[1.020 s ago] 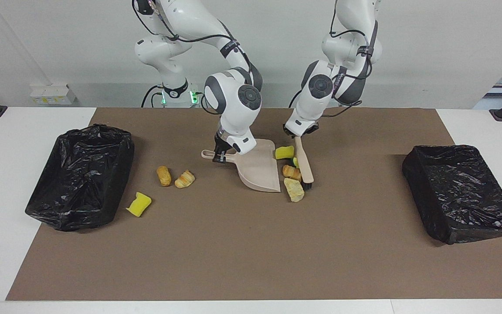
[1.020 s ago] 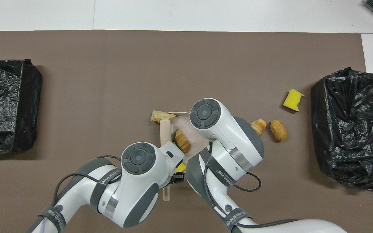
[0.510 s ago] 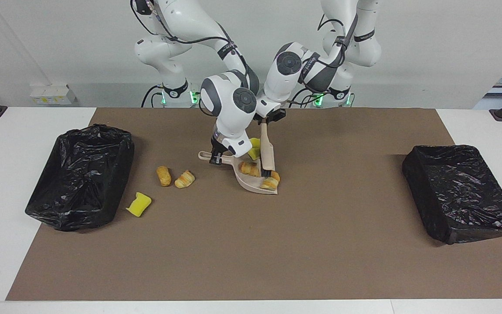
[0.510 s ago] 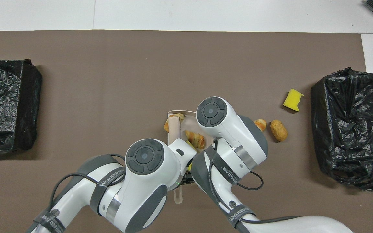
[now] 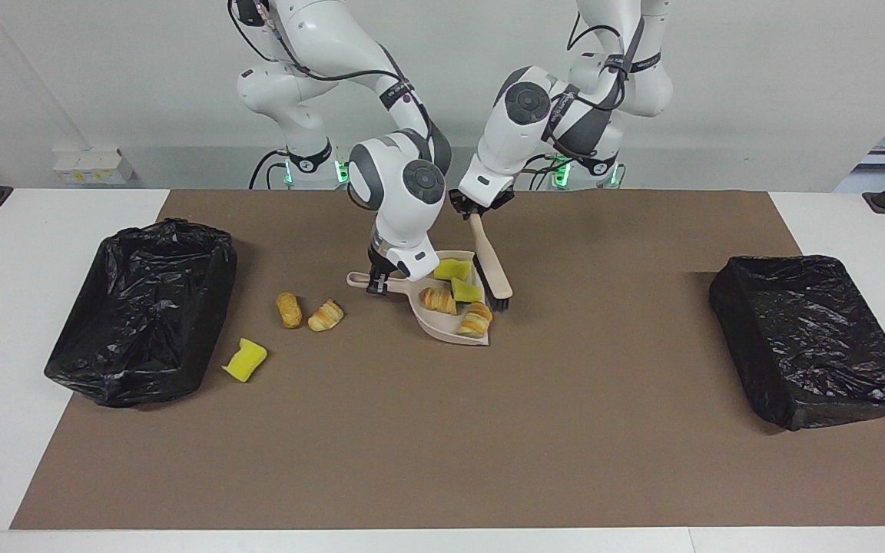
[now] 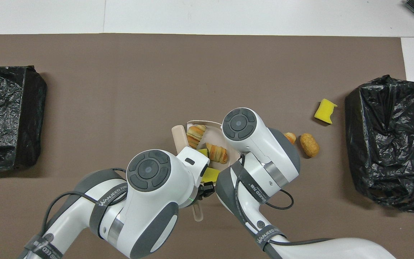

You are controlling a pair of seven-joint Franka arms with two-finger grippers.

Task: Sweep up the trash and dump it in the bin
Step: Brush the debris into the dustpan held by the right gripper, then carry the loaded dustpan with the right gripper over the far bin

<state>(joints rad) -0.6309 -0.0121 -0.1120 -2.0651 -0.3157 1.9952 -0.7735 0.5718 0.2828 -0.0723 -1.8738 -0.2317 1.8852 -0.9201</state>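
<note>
From overhead, the right arm's wrist covered most of one croissant piece (image 6: 289,136) and part of the dustpan (image 6: 212,126). The left arm hid most of the brush (image 6: 179,136) handle. Both arms ran off the bottom edge. In the facing view, the right pincer (image 5: 375,286) fingertips were too small to judge.

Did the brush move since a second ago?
Yes. The brush, shut in the left gripper, swept toward the right arm's end across the dustpan, then backed to its edge. Four trash pieces now sit in the pan.
</note>
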